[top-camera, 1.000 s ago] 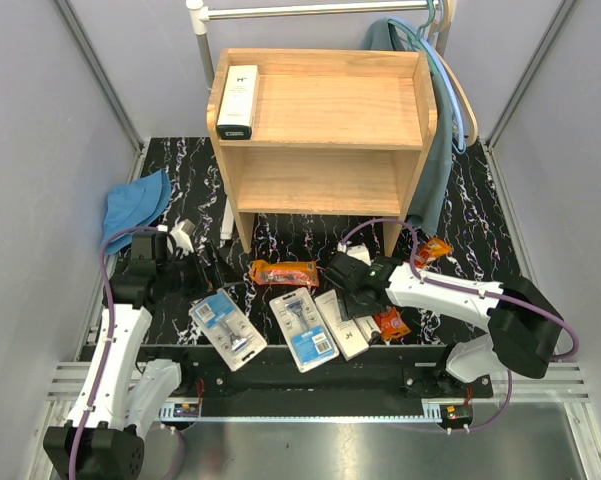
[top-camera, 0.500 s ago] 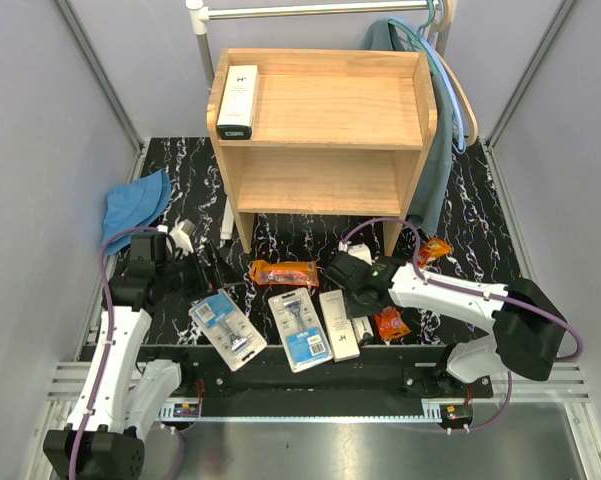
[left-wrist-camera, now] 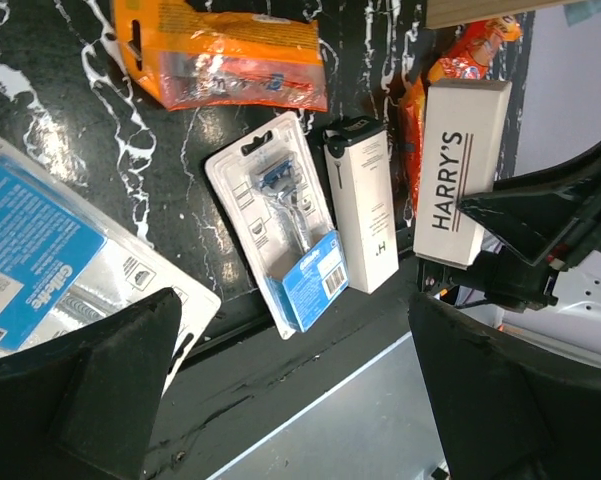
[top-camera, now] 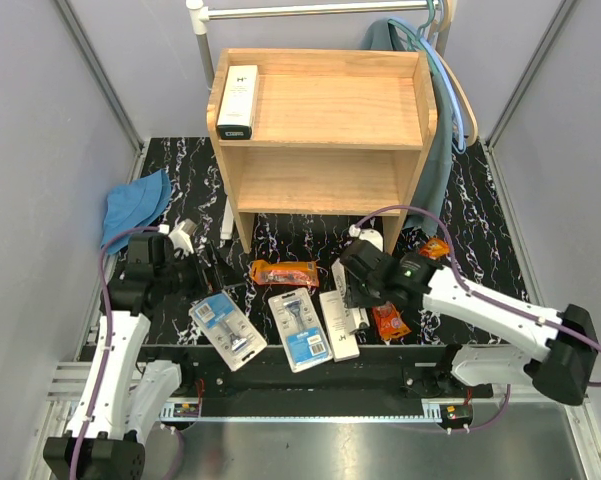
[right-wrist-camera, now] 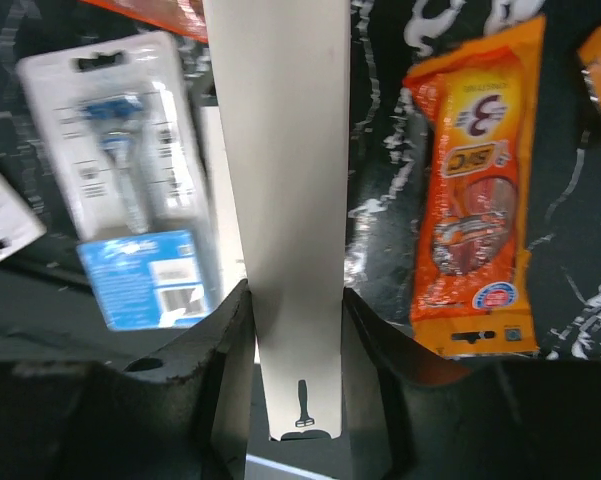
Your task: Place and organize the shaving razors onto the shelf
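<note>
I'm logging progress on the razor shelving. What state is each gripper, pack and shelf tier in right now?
left gripper: open, holding nothing.
right gripper: shut on the held Harry's box.
held Harry's box: clamped lengthwise between the fingers.
second Harry's box: lying flat on the table.
shelved Harry's box: lying on the top tier, left end.
blister cards: flat on the table.
orange pouches: on the table.
shelf: lower tier bare.

Black bench (top-camera: 480, 200) veined in a white marble pattern; pale natural-wood shelf (top-camera: 340, 110); orange pouches (top-camera: 283, 272); clear blister cards (top-camera: 305, 330) with blue backing; white Harry's box (left-wrist-camera: 460, 170) lettered in black; shelf-top box (top-camera: 238, 100) white with a black end; blue cloth hat (top-camera: 135, 205).
</note>
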Available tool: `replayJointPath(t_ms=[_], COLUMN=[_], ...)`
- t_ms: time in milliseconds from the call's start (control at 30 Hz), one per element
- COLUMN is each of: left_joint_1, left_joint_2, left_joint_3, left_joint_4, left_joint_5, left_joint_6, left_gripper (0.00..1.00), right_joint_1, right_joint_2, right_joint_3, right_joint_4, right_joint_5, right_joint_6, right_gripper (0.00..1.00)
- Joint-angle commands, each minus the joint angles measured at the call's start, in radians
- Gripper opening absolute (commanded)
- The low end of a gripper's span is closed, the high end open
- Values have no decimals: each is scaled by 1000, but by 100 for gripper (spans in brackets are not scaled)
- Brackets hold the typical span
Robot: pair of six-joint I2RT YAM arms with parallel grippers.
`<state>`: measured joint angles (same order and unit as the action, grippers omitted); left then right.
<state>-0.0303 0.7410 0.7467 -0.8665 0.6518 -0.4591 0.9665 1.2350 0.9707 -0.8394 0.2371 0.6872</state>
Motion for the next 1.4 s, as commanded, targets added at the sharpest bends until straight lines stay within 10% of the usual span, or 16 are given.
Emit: replayJointPath(t_ms=[0,333,733,1133,1367], left_joint_1=[3,1,-46,-198,-313], left_joint_2=[-26,-144,-195,-264,-218], left_joint_3=[28,-93,-110,-193,-195], left_joint_4=[69,383,561,883,954], left_joint_5=[83,311,411,327,276], left_joint_6=[14,-131,-214,-431,-444], left_gripper=[99,99,99,99,82], right_joint_1=[-5,-5,-5,-5,-3], right_joint_2=[-106,-216,-194,-129,-108], right_joint_3=[49,-70,-224,-213,-222], right_joint_4=[68,533,1081,1203,1247], right_joint_5=[-109,-605,-820,-851,-869], right_joint_6=[-6,14,234,279,304], right_gripper=[28,27,27,27,27])
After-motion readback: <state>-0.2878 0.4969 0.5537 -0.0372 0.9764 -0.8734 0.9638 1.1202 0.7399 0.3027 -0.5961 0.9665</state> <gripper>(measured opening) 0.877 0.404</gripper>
